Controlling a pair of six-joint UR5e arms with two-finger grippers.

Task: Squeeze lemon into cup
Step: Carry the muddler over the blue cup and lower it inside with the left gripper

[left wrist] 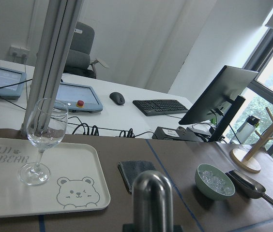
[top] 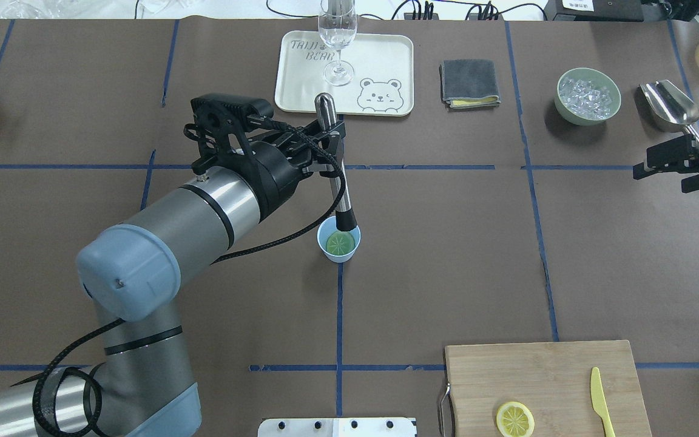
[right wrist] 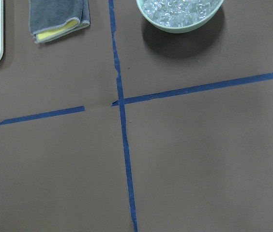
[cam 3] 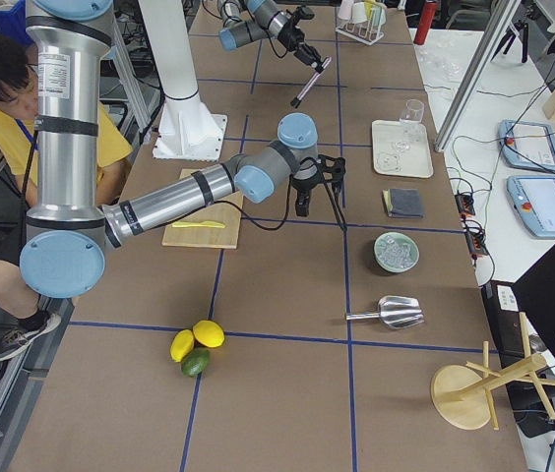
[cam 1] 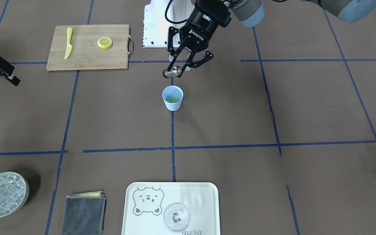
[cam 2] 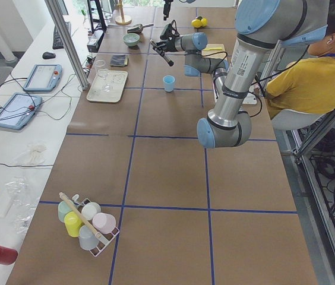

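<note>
Left gripper [cam 1: 174, 73] clamps metal rod [cam 1: 176, 69], hanging at 12 o'clock of cup [cam 1: 172, 104]; lime [cam 1: 172, 100] lies flat inside. Cutting board [cam 1: 86, 57] at 10 o'clock carries lemon slice [cam 1: 104, 42], yellow knife [cam 1: 68, 43]. Tray [cam 1: 191, 195] at 6 o'clock holds glass [cam 1: 176, 216]. Right gripper [cam 1: 2, 81] at 9 o'clock, jaws apart.

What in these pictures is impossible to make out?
- Overhead view: the metal rod held by the left end effector covers the far rim of the cup, so whether its tip touches the lime slice is unclear.
- Left wrist view: cup is outside the frame.
- Left side view: cup too small to show its contents.
- Front view: the left edge cuts off the right end effector.
</note>
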